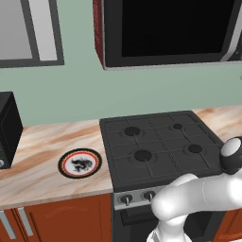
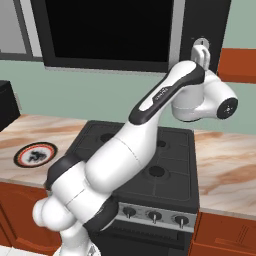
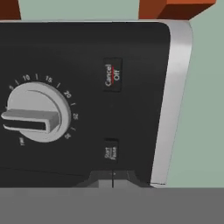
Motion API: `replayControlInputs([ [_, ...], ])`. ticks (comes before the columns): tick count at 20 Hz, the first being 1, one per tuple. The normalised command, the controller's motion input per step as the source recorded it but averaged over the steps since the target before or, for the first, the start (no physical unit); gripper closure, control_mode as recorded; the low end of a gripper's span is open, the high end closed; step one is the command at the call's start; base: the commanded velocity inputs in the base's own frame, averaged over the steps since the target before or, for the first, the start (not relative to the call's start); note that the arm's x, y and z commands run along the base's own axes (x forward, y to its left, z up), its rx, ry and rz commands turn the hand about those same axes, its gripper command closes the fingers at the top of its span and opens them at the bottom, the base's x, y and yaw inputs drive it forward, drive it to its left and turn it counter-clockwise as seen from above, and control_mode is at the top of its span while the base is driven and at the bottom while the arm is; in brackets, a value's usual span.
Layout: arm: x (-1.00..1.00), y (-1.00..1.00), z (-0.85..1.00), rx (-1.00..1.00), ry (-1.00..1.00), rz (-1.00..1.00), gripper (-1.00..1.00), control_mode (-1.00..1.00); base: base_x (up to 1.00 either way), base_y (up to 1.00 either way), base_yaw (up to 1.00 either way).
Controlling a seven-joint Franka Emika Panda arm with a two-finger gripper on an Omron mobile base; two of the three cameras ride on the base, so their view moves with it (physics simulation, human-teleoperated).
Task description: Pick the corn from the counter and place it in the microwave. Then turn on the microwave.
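Sitting at the far left of the desk (image 1: pixel 42 142), a small black box (image 1: pixel 9 127) is standing against the wall, and just to its right the round plate (image 1: pixel 80 163) is lying bare on the marble, a hint that the corn, which is not to be made out on the desk, is probably already behind the closed door of the microwave (image 1: pixel 165 33). Moving right, the black stovetop (image 1: pixel 156 144) is sitting idle beneath that microwave, with the white arm arching up over its burners so the hand can reach the control panel at the appliance's right end. In the hand view, the timer dial (image 3: pixel 35 114) is showing at the left, the Cancel/Off button (image 3: pixel 112 74) is sitting higher toward the right, and the Start/Pause button (image 3: pixel 110 152) is lying directly above the claw (image 3: pixel 113 177). The claw is pinched closed and holding nothing, its tips together to make a single blunt point for pressing. It is hovering close in front of the Start/Pause button; whether it is touching cannot be told.
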Motion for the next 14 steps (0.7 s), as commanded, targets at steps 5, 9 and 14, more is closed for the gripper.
replayControlInputs([
  [5, 0.16, -0.09, 0.0, 0.05, 0.02, 0.0, 1.0, -1.0, 0.0, 0.0, 0.0],
  [9, 0.16, -0.08, 0.0, 0.05, 0.02, 0.0, 1.0, -1.0, 0.0, 0.0, 0.0],
  [14, 0.15, -0.04, 0.0, 0.04, 0.01, 0.0, 1.0, -1.0, 0.0, 0.0, 0.0],
])
